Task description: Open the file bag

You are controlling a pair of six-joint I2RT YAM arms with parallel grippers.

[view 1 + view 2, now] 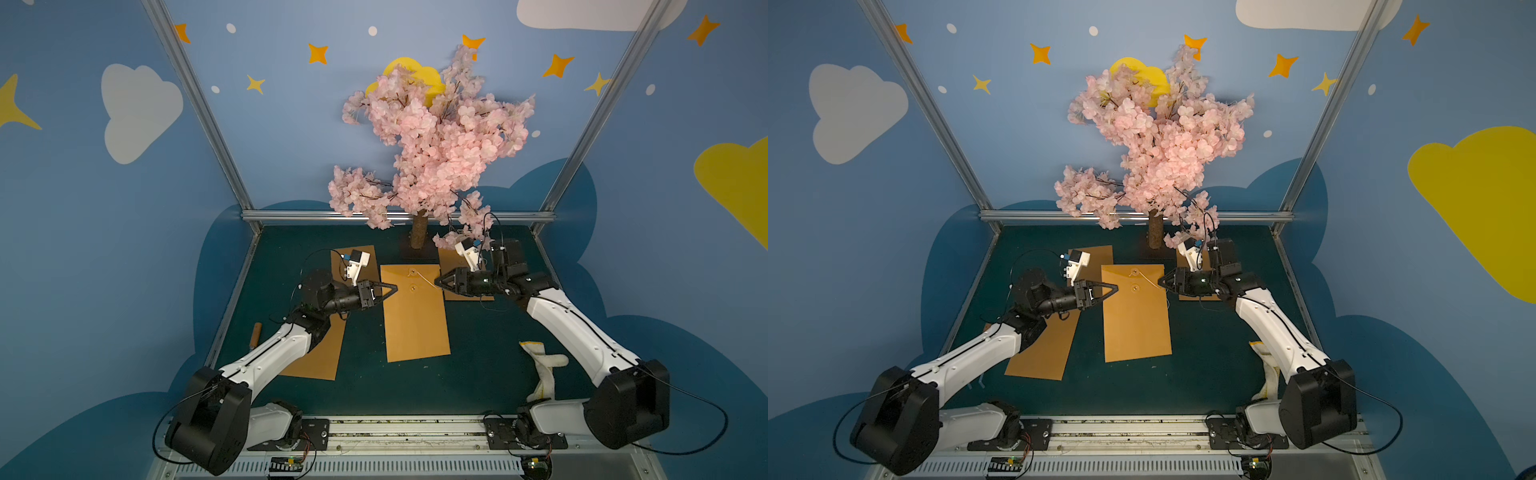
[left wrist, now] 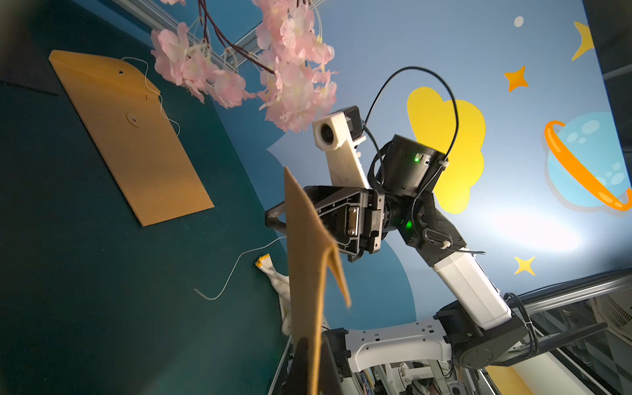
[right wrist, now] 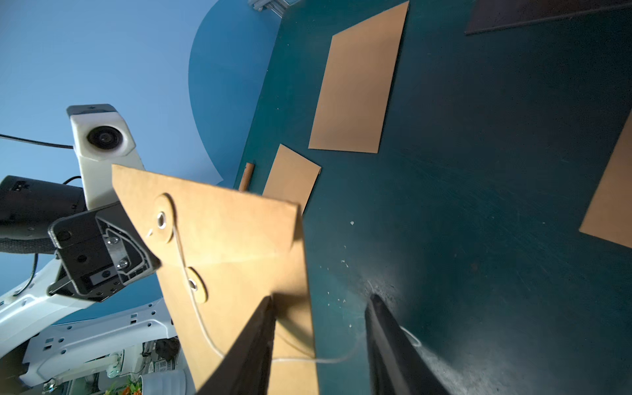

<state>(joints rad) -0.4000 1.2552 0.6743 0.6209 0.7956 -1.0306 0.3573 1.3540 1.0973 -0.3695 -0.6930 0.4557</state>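
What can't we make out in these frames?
Near-left file bag: far end under the left arm, both top views.
Right file bag: mostly covered by the right pincer, top views.
Left pincer: fingers on the centre file bag cut off by frame edge, left wrist view.
Brown stick: too small to identify.

Both top views look steeply down from high beyond the near end of the file bag point(image 1: 415, 316), sharing the whole table point(image 1: 478, 374). The wrist views sit low and close on either side of the file bag, facing each other across it.
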